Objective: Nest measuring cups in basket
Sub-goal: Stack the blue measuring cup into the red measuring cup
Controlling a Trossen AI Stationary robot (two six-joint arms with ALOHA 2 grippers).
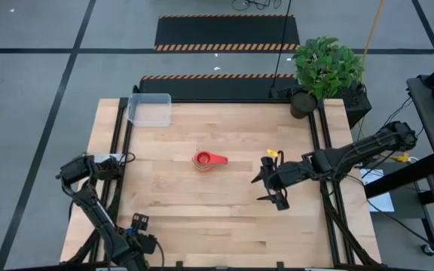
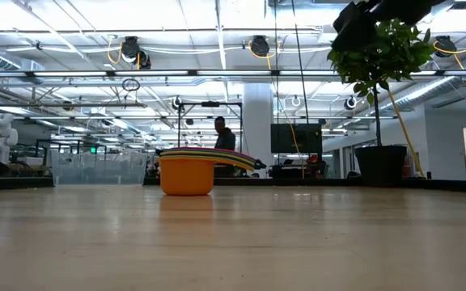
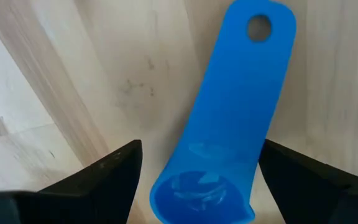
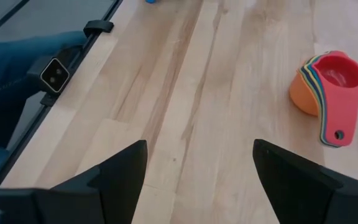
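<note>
Bare tabletop (image 1: 172, 203) around nested cups (image 1: 208, 160)

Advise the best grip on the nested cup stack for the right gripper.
Pinch the stacked handles, coming in from the right gripper's side. They jut out flat toward it, raised off the table, while the orange bowl beneath is wide and round.

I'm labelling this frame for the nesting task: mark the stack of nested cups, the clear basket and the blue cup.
stack of nested cups (image 1: 204, 159), high view, on the red top cup's bowl.
clear basket (image 1: 150, 109), high view, on its floor.
blue cup (image 3: 241, 106), left wrist view, on its handle.
</note>
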